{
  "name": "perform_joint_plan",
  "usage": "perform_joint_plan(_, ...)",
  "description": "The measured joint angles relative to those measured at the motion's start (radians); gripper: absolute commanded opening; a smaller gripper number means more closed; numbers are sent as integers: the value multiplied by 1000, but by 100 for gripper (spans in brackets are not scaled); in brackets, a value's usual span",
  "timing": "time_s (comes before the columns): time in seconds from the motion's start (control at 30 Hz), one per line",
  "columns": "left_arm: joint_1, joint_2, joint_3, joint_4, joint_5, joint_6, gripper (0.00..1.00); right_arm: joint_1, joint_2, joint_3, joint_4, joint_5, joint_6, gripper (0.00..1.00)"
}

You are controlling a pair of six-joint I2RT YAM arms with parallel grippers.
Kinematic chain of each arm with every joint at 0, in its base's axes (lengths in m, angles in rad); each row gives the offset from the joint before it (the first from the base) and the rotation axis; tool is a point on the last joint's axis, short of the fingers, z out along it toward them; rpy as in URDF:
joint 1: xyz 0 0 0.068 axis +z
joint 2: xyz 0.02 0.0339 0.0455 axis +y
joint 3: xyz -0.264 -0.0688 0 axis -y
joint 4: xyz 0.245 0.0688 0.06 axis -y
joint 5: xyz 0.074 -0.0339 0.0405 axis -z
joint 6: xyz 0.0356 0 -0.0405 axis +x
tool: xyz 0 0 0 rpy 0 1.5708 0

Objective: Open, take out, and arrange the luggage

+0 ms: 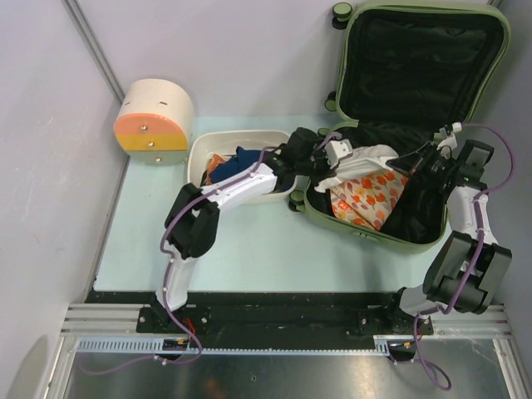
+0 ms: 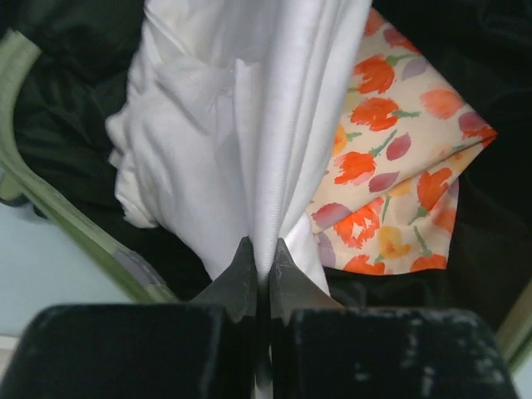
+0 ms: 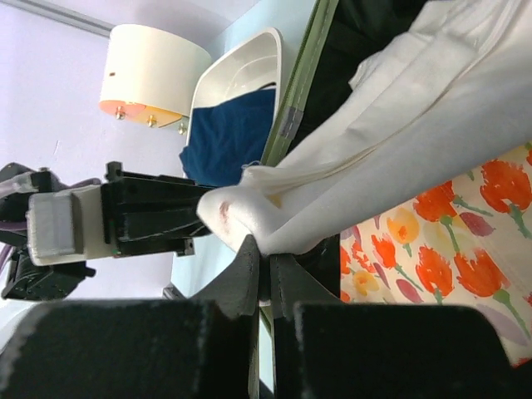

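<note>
Drawer box: back-left of table.
Tub: just right of box, blue cloth inside.
L gripper: clamped on white cloth.
Luggage: back-right table corner, lid open, floral cloth inside.
R gripper: pinching same white cloth.

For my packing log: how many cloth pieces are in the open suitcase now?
2 in the suitcase: a white cloth on top, a floral cloth under it. Others may be hidden.
</note>
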Motion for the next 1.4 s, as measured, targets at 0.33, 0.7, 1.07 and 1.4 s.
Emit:
perform_joint_plan(0.33,-42,-279,-202,-54,112,237,0,-63,-208,0,-362,29,-149,0)
perform_joint_plan(0.7,-73,-249,-158,-211,140,389,0,-92,-249,-6,-727,185,-241,0)
perform_joint_plan(1.07,-34,135,306,-278,67,459,0,-81,37,-6,-371,280,-21,0)
perform_joint_plan(1.4,6,312,551,-250,39,431,32,-47,109,-6,-75,319,137,25)
